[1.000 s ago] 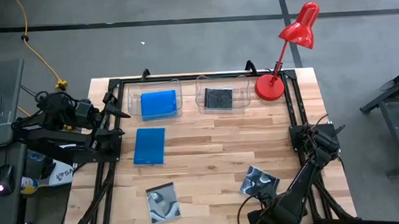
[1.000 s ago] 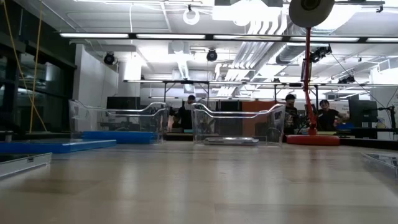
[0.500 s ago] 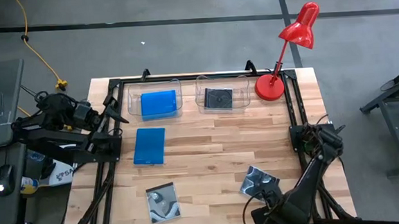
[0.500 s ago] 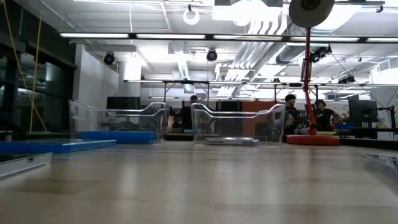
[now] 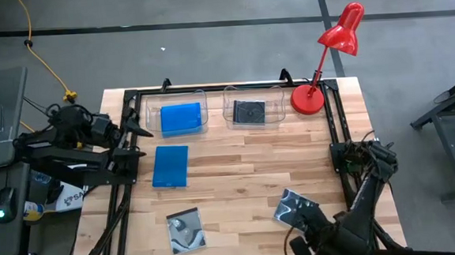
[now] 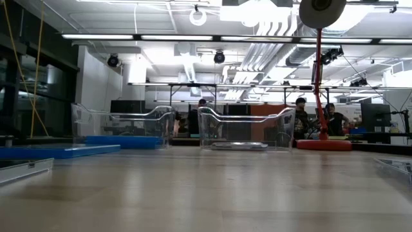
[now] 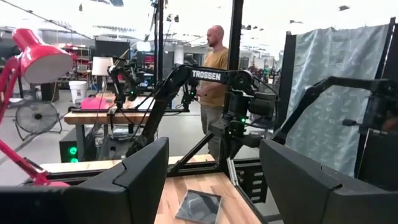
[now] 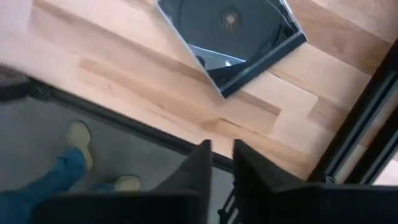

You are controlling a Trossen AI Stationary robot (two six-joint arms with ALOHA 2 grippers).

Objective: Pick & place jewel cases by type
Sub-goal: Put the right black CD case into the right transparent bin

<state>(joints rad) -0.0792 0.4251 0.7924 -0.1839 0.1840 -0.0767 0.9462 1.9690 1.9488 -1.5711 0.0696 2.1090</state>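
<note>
Blue cases: you have two bright blue rectangular ones; one point(image 5: 182, 118) lies flat inside the left clear tub point(image 5: 149, 116), the other point(image 5: 170, 166) lies flat on the bare counter point(image 5: 238, 174) just in front of that tub.
Black cases: one square black case point(image 5: 249, 112) sits in the right clear tub point(image 5: 277, 107).
Swirl-cover cases: two with silvery-grey covers lie on the counter's near part, one point(image 5: 185, 229) near the middle-left, one point(image 5: 296, 206) tilted toward the right; the right wrist view shows the latter point(image 8: 233, 34) as a dark tray with a disc hub.
Right hand: your right hand point(image 8: 217, 165) is off the counter's near edge, apart from that case, fingers nearly pressed together, nothing between them.
Left hand: your left hand point(image 7: 214, 180) waits at the counter's left edge, fingers spread, empty.
Lamp: a red desk lamp point(image 5: 319, 74) stands at the far right corner.
</note>
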